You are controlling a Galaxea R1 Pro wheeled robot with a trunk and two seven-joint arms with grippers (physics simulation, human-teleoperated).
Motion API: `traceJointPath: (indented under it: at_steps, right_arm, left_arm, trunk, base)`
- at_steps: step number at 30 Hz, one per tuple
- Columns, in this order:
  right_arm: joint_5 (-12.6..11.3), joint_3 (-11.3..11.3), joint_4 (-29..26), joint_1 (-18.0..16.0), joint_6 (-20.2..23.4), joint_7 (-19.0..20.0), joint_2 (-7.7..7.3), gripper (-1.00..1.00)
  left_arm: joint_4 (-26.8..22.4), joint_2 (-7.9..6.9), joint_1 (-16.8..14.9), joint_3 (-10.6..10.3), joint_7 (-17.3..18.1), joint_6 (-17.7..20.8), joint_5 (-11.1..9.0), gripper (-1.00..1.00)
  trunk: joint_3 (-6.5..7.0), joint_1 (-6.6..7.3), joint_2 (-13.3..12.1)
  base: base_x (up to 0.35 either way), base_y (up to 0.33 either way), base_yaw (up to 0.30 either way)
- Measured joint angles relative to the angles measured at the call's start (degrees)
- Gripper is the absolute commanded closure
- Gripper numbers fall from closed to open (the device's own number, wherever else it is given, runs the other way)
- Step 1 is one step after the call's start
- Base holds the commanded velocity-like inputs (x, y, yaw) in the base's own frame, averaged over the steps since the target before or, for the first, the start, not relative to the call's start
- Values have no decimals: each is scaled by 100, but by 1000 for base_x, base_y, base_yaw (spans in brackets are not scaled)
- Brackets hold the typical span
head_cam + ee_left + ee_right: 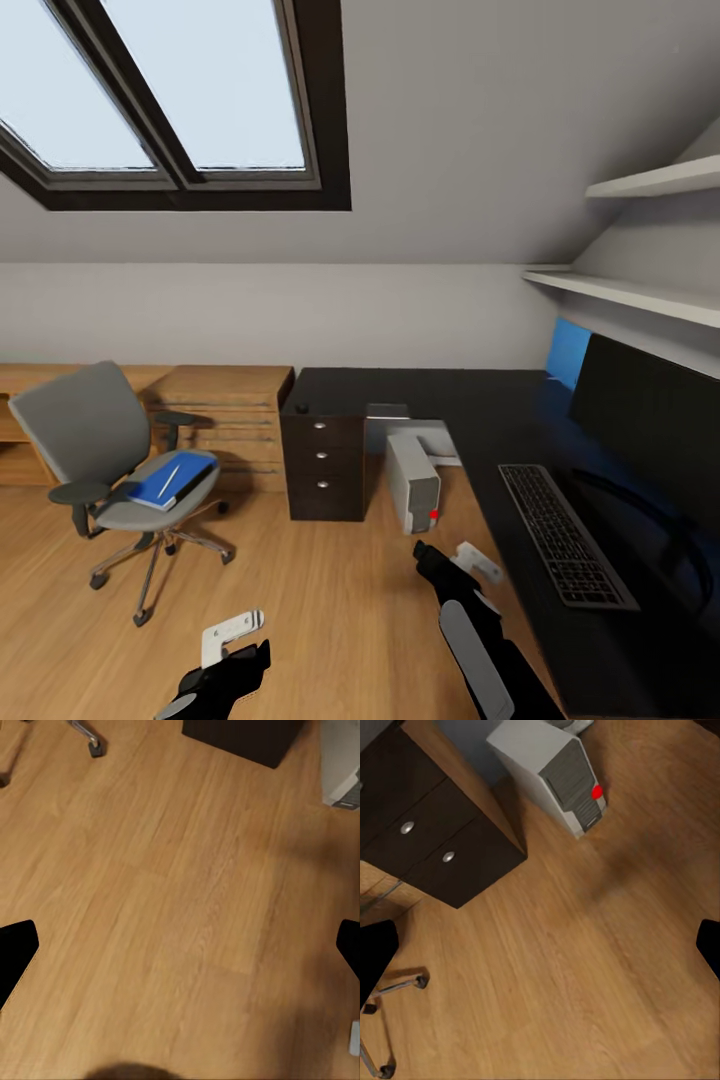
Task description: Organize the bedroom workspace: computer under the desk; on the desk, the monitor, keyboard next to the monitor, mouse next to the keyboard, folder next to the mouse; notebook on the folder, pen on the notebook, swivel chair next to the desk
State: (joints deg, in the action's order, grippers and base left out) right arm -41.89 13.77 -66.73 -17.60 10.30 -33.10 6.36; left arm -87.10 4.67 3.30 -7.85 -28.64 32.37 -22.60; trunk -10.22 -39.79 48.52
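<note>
The grey swivel chair (95, 450) stands on the floor at the left, away from the black desk (450, 400). On its seat lies the blue folder (170, 478) with the thin white pen (168, 480) on top. A dark corner (127, 492) sticks out beside the folder; whether it is the notebook I cannot tell. The monitor (650, 420) and the keyboard (565, 535) are on the desk at the right. A small dark lump, likely the mouse (301, 408), sits at the desk's left end. The computer (412, 485) (555, 772) stands under the desk. My left gripper (232, 632) (180, 952) and right gripper (475, 560) (540, 952) hang open and empty over bare floor.
A dark drawer unit (323, 465) (427, 825) stands under the desk's left end, beside the computer. A light wooden chest of drawers (225, 420) runs along the back wall behind the chair. White shelves (640, 290) hang above the monitor. Open wooden floor (180, 870) lies between chair and desk.
</note>
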Motion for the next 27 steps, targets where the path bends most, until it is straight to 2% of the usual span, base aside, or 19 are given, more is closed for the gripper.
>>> traceJointPath:
  at_steps: [6,15,27]
  right_arm:
    - [-28,-20,-5,5,-22,20,-95,-100]
    - [-35,-19,-10,1,-25,26,-107,-100]
    - [-11,-12,-6,2,-42,34,-107,-100]
  left_arm:
    - [0,0,1,0,0,0,0,-100]
    - [0,0,2,-9,0,-1,-1,-100]
    - [0,0,4,-9,9,4,-1,-100]
  trunk:
    - [0,0,0]
    - [0,0,0]
    - [0,-1,-1]
  base:
    - [309,167,0]
    - [314,156,12]
    - [272,86,269]
